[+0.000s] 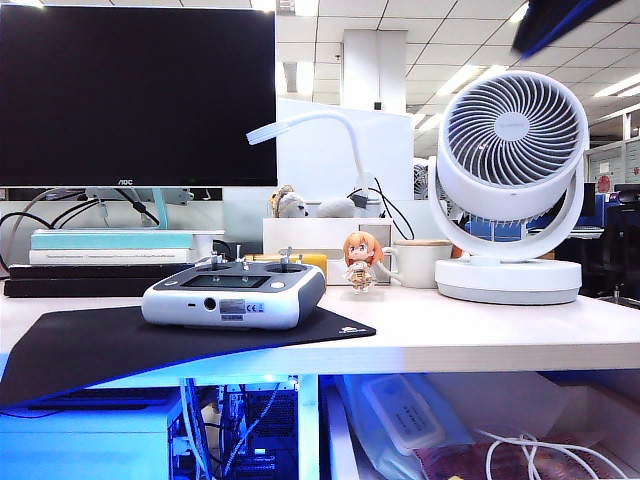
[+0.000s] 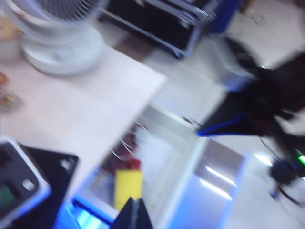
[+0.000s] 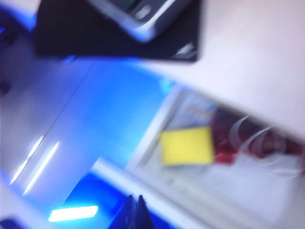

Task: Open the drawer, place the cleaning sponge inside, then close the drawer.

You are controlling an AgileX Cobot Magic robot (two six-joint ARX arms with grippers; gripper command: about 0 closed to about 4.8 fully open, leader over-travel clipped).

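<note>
Your left gripper (image 2: 136,213) is pinched almost shut, hanging above the open drawer (image 2: 157,143), and your right gripper (image 3: 136,212) is closed and empty over the same drawer from the other side. The one cleaning sponge (image 3: 187,145) already lies inside, just beside the dark red packet (image 3: 248,143) and the white cable (image 3: 250,136). What I would watch: both wrist views are smeared, so a push on the drawer front could land off-centre and skew it, and the cable or the clear bag (image 1: 400,415) could catch as it shuts. From the exterior view, nearest you at 7 o'clock sits one black mat (image 1: 110,345) with one grey controller (image 1: 233,292) on it; behind at 12 o'clock, one figurine (image 1: 362,260) and one mug (image 1: 420,263); at 2 o'clock one white fan (image 1: 512,180); farthest, at 10 o'clock, one monitor (image 1: 137,95).
</note>
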